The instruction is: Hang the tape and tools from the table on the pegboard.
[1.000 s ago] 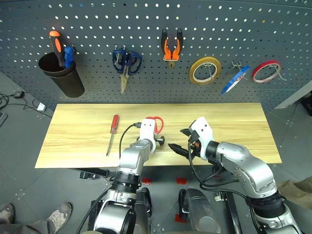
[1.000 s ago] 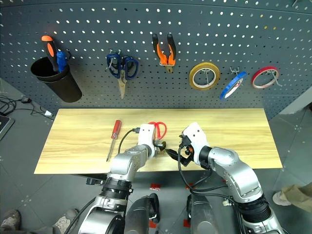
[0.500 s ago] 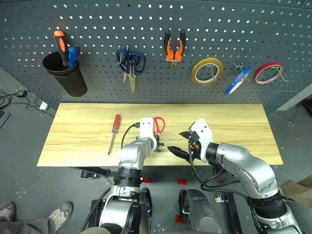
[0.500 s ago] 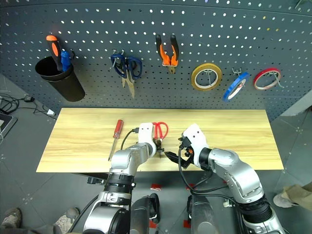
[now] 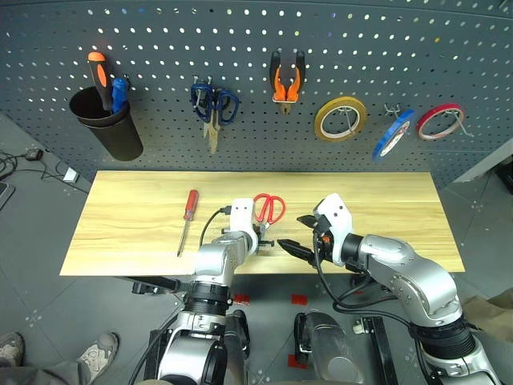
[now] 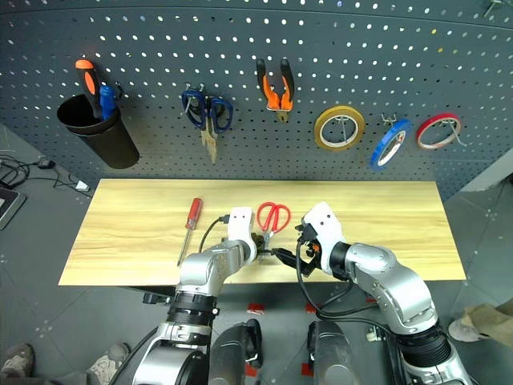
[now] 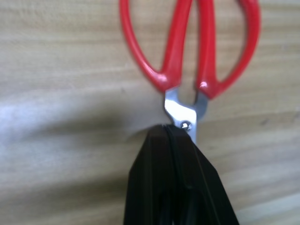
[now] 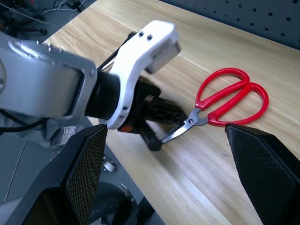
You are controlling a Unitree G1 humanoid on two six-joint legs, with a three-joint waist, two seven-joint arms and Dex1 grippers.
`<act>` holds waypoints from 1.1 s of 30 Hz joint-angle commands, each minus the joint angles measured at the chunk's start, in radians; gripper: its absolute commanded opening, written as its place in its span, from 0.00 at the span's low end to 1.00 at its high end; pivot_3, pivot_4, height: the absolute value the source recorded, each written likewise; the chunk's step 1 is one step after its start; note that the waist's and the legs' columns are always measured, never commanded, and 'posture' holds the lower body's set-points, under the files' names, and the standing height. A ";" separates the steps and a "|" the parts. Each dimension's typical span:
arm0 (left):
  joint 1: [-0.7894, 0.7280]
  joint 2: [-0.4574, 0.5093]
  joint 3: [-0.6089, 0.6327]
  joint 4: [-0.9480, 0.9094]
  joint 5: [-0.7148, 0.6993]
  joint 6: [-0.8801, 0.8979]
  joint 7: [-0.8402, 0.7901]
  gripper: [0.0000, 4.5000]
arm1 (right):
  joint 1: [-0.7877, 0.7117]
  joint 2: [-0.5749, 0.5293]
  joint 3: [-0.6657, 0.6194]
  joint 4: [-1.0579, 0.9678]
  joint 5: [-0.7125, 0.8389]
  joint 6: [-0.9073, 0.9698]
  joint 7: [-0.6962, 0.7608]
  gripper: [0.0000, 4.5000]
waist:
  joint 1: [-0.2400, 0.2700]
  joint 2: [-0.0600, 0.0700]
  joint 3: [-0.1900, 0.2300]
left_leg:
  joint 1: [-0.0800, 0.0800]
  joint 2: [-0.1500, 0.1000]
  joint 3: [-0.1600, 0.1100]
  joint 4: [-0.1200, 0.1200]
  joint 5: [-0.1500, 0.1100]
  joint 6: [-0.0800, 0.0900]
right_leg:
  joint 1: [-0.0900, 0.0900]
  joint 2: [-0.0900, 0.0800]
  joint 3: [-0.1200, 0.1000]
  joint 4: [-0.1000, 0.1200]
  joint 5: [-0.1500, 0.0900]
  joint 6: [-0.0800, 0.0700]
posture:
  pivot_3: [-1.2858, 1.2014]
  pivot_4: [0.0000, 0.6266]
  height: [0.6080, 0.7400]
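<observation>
Red-handled scissors (image 5: 270, 207) lie on the light wood table (image 5: 128, 200) near its front edge, handles toward the pegboard (image 5: 240, 32). My left gripper (image 5: 263, 241) is shut on their blades just behind the pivot (image 7: 187, 125). The black fingers (image 8: 159, 117) cover most of the blades. My right gripper (image 5: 292, 231) hovers open just to the right, nothing between its fingers. A slim red-handled screwdriver (image 5: 187, 215) lies on the table to the left. The blue tape (image 5: 390, 134) and the orange-and-black pliers (image 5: 285, 80) hang on the pegboard.
On the pegboard hang a black cup (image 5: 108, 132) with an orange-handled screwdriver, blue-handled scissors (image 5: 212, 108), a yellow roll (image 5: 340, 117) and a red roll (image 5: 440, 120). A person's shoes (image 5: 96, 349) show on the floor at the lower left.
My left gripper went from open to shut on the scissors' blades. The right gripper kept its place and stayed open. The camera shifted a little.
</observation>
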 commanded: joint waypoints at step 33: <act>-0.031 0.016 -0.139 0.128 0.067 0.122 -0.058 0.71 | 0.078 -0.058 -0.052 -0.097 0.159 0.022 0.052 0.95 | 0.002 0.001 -0.001 | -0.006 -0.001 -0.008 0.004 -0.001 0.002 | 0.000 -0.001 -0.009 0.000 0.000 0.000 | 0.42 0.49 1.00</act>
